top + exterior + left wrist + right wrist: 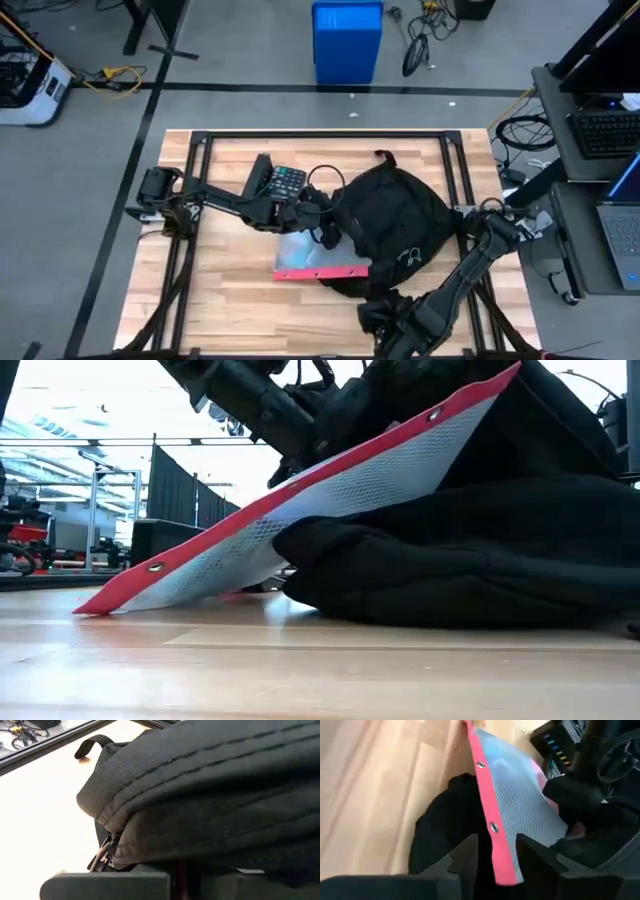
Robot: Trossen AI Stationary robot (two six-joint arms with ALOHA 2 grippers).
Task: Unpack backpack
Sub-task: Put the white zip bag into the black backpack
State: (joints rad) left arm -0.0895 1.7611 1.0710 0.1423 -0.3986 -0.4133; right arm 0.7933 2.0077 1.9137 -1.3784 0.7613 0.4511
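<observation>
I'm partway into the unpacking: a flat mesh pouch (318, 258) with a red border is coming out of the backpack (390, 222), which lies slumped toward the table's (230, 310) right side, midway between the far and near edges. My right gripper (495, 865) is at the near side of the bag with its fingers set either side of the pouch's red strip — from the right wrist view I judge them open, not yet closed on it. My left gripper (318, 208) is pressed against the backpack's left flank; the fingers are hidden from me there, so whether it has fabric clenched I cannot tell.

The pouch rests tilted, one corner on the table and the other propped up against the bag. Next I'd draw it clear toward the near edge and lay it flat on bare wood, while the left arm steadies the bag so it doesn't drag along.

The backpack is soft black ribbed fabric, rounded and sagging in folds. The pouch is thin, translucent pale mesh with metal eyelets along the red edge — it should flex rather than hold shape. A dark calculator (282, 184) lies by the left arm, towards the far edge.
</observation>
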